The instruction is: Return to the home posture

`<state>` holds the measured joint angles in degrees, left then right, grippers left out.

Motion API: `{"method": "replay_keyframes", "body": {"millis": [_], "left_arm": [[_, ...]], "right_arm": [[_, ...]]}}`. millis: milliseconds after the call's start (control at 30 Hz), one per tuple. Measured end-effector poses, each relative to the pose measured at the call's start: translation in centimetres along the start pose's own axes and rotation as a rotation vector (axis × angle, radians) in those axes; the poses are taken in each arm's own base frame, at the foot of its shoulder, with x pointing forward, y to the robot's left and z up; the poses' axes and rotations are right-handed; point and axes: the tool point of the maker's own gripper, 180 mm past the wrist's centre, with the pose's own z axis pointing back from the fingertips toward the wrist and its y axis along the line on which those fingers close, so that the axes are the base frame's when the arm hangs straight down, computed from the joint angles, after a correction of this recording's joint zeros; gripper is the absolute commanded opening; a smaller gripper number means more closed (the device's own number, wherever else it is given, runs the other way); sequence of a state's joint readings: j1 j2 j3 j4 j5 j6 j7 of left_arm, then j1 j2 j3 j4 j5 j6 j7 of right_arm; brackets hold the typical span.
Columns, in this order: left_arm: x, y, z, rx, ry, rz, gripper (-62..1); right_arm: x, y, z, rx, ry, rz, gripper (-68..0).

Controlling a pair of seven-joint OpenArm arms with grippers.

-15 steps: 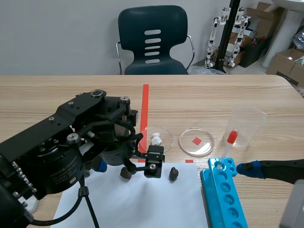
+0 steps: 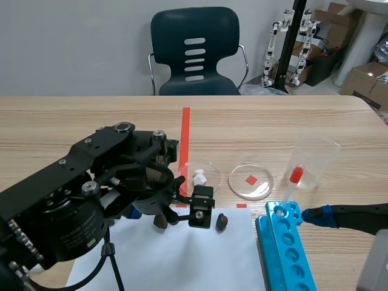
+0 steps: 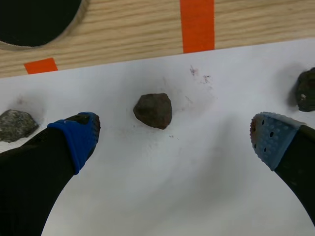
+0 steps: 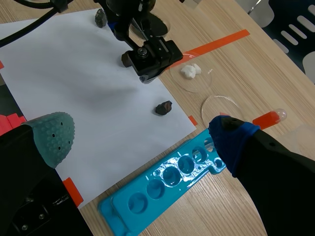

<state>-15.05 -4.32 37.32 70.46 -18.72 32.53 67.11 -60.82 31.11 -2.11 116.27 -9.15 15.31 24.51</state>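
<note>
At the bottom of the frame in the scene view, a white sheet of paper [image 2: 182, 260] is lying on the wooden table [image 2: 60, 127], with a blue rack [image 2: 291, 260] sitting just beside its right edge. The left arm [image 2: 79, 194] is coming in from the lower left and hanging over the paper's far edge. The left wrist view shows the left gripper [image 3: 175, 136] spread wide and gripping nothing, its blue pads [image 3: 81, 132] hovering above the paper. A brown stone [image 3: 153, 110] is lying just ahead of the gap between the fingers, a grey stone [image 3: 17, 125] outside one finger and a dark stone [image 3: 306, 89] outside the other. The right arm [image 2: 357, 218] is entering low from the right edge, beside the rack's far end. The right gripper [image 4: 141, 137] is likewise standing released and empty above the rack and paper. A clear tube with a red end [image 2: 291, 185] is leaning in the rack's farthest hole. In mid-frame, a dish with white lumps [image 2: 200, 176] and a second dish [image 2: 250, 180] are resting side by side, a clear cup [image 2: 315, 160] standing to their right. A dark chair [image 2: 195, 51] is standing beyond the table at top centre.
</note>
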Motion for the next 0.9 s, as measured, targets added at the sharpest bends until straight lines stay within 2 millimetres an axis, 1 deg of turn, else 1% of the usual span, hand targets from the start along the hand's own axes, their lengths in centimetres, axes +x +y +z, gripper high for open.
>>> {"method": "replay_keyframes", "body": {"millis": [100,200,300,567,700,767,833,900], "left_arm": [[0.5,-0.3,0.7,-0.021,-0.049,-0.004,1.4],[1.9,0.5,1.4,-0.012,-0.137,-0.013,1.4],[2.2,1.5,2.1,0.0,-0.198,-0.026,1.4],[0.9,3.5,3.9,0.01,-0.303,-0.071,1.4],[-0.3,4.8,4.7,0.005,-0.325,-0.091,1.4],[-1.3,5.8,5.0,0.005,-0.324,-0.099,1.4],[-2.1,7.1,5.4,0.017,-0.331,-0.103,1.4],[-2.3,8.6,6.1,0.034,-0.358,-0.125,1.4]], "right_arm": [[0.0,0.0,0.0,0.0,0.0,0.0,-10.6],[0.0,0.0,0.0,0.0,0.0,0.0,-10.6],[0.0,0.0,0.0,0.0,0.0,0.0,-10.6],[0.0,0.0,0.0,0.0,0.0,0.0,-10.6],[0.0,0.0,0.0,0.0,0.0,0.0,-10.6],[0.0,0.0,0.0,0.0,0.0,0.0,-10.6],[0.0,0.0,0.0,0.0,0.0,0.0,-10.6],[0.0,0.0,0.0,0.0,0.0,0.0,-10.6]]}}
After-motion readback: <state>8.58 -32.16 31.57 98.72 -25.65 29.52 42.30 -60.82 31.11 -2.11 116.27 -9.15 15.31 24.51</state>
